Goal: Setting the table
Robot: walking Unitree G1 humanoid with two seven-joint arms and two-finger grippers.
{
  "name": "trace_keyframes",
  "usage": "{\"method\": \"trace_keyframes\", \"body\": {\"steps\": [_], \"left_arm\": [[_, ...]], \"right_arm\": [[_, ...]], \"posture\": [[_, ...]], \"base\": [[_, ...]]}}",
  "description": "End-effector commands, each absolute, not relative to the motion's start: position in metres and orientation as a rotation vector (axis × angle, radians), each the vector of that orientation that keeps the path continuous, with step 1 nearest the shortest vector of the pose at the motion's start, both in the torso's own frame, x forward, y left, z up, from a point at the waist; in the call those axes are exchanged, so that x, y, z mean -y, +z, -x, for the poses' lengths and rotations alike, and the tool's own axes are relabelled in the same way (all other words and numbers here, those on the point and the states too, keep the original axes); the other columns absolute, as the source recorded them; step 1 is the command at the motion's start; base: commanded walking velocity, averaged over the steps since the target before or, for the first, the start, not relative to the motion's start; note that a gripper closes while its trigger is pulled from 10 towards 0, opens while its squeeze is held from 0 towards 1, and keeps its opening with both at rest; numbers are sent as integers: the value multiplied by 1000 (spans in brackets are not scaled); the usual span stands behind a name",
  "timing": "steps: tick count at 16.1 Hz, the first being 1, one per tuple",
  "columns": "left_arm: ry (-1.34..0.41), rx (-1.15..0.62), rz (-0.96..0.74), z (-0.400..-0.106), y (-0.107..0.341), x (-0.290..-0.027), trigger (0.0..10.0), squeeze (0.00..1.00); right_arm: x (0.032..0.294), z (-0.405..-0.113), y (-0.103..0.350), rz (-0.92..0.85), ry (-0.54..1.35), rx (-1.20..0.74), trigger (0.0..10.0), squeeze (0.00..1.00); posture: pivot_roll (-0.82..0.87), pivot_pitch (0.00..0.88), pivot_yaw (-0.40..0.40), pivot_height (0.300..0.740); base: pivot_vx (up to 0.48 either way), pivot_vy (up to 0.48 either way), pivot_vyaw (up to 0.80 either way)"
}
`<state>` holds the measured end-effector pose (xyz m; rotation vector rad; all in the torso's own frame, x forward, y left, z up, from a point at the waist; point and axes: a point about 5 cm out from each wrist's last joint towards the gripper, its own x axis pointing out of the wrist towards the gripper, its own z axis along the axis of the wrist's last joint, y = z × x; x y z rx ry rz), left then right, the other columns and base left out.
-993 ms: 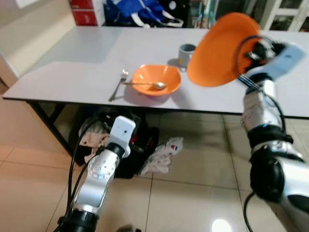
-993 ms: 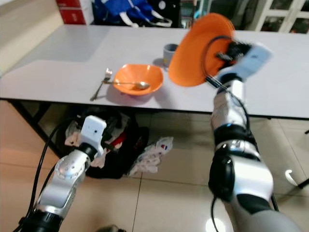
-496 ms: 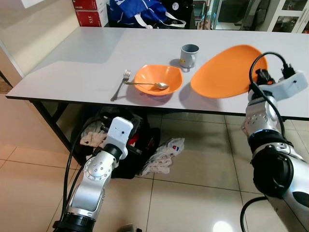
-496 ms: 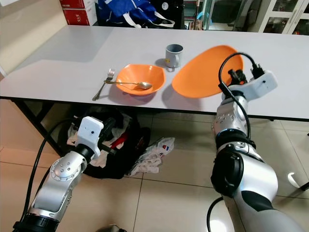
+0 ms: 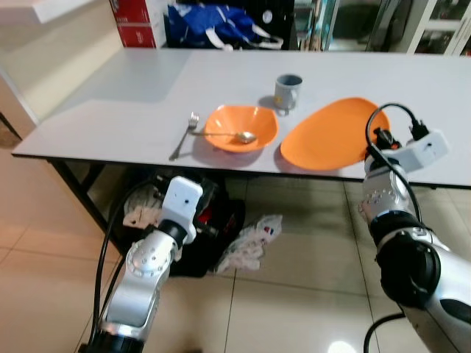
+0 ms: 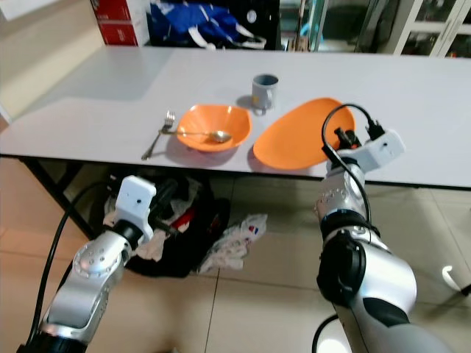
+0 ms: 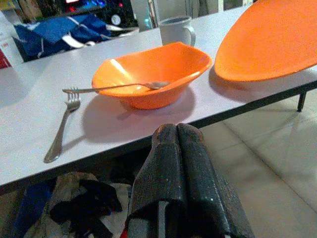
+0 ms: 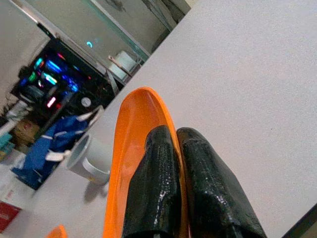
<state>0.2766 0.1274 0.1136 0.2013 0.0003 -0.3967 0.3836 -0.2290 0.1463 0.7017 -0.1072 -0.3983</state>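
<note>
An orange plate [image 5: 324,137] is held low over the grey table [image 5: 118,95] near its front edge. The side where it is held looks slightly raised. My right gripper [image 8: 176,133] is shut on the plate's rim [image 8: 132,129], at the plate's right side. To the plate's left stands an orange bowl [image 5: 241,125] with a spoon [image 5: 229,134] across it, and a fork [image 5: 182,135] lies left of the bowl. A grey mug [image 5: 288,90] stands behind them. My left gripper [image 7: 177,130] is shut on nothing, in front of the table's front edge and facing the bowl [image 7: 153,74].
Dark bags and cloths [image 5: 158,209] and a white plastic bag [image 5: 250,237] lie on the tiled floor under the table. A blue bag [image 5: 213,18] and a red box [image 5: 136,22] stand beyond the table's far edge. A black table leg [image 5: 77,187] slants at the left.
A second ago the right gripper held the plate high and tilted. It has brought the plate down towards the table, right of the bowl. The left arm has not moved.
</note>
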Motion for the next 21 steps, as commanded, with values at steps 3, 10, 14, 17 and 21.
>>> {"method": "trace_keyframes", "body": {"steps": [3,10,14,17,21], "left_arm": [[-407,-15,-198,-275,114,-127,10000,0],[-479,11,-210,-274,122,-112,10000,0],[-523,10,-222,-273,124,-107,10000,0],[-594,43,-276,-270,129,-99,10000,0],[-641,77,-289,-273,140,-96,10000,0]], "right_arm": [[226,-385,150,-644,-383,122,0,0],[224,-385,151,-583,-375,123,0,0],[221,-385,150,-539,-369,115,0,0],[221,-384,149,-526,-370,110,0,0],[221,-382,143,-502,-375,86,0,0]], "posture": [[175,9,46,740],[167,0,45,740],[169,0,48,740],[169,0,49,740],[168,0,52,740]], "base": [[221,0,0],[466,0,0],[480,0,0],[480,0,0],[87,0,0]]}}
